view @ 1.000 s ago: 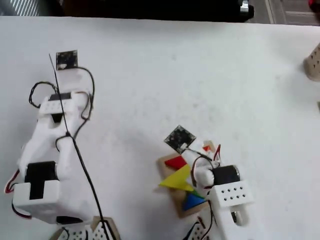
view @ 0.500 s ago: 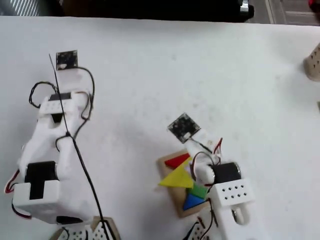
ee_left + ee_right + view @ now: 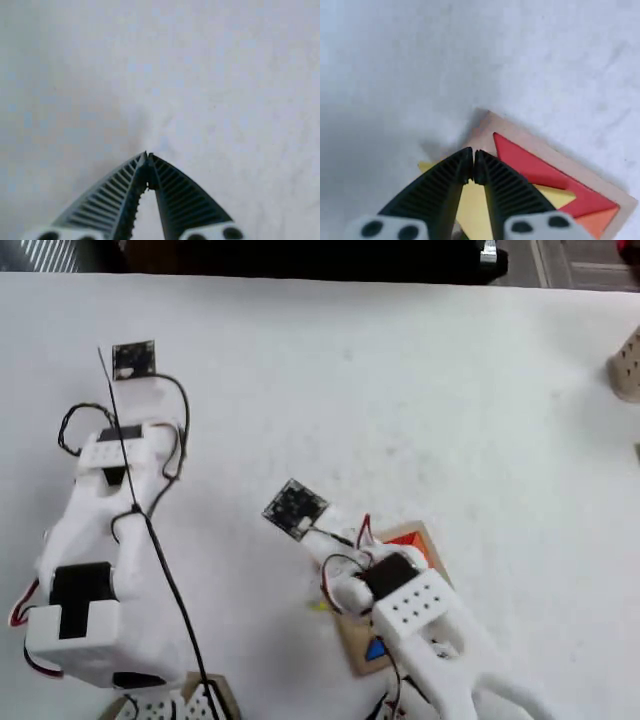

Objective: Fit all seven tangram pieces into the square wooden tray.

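Yellow piece (image 3: 472,207) under closed right fingers (image 3: 435,195)

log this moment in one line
left pincer: shut, over table | right pincer: shut, tips over yellow triangle | yellow triangle: overhangs wooden tray edge

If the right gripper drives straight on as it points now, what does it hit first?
Most likely the wooden tray at its corner, just ahead of the shut right gripper, whose tips sit over the yellow piece. Height is unclear.

Bright, even overhead light casts only faint, soft shadows.
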You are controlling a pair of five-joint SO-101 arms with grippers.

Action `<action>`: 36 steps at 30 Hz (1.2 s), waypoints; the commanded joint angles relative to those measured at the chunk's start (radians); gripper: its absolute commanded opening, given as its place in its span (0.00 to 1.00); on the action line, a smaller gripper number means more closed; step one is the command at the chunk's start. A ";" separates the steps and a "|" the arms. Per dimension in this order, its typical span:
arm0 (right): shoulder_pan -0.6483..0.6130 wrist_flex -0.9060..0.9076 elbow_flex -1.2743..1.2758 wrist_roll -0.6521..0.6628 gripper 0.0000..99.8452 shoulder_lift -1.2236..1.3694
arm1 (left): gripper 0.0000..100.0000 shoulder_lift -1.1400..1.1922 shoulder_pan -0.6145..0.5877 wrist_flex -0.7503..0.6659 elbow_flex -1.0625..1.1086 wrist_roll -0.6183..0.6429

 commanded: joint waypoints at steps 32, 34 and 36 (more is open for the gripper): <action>0.486 0.166 -0.140 0.169 0.02 0.012 | 0.02 0.101 -0.025 0.034 -0.147 -0.006; 0.486 0.105 -0.141 0.170 0.02 0.068 | 0.02 0.097 -0.027 0.034 -0.146 -0.006; 0.469 0.058 -0.143 0.170 0.02 0.124 | 0.02 0.097 -0.028 0.034 -0.146 -0.006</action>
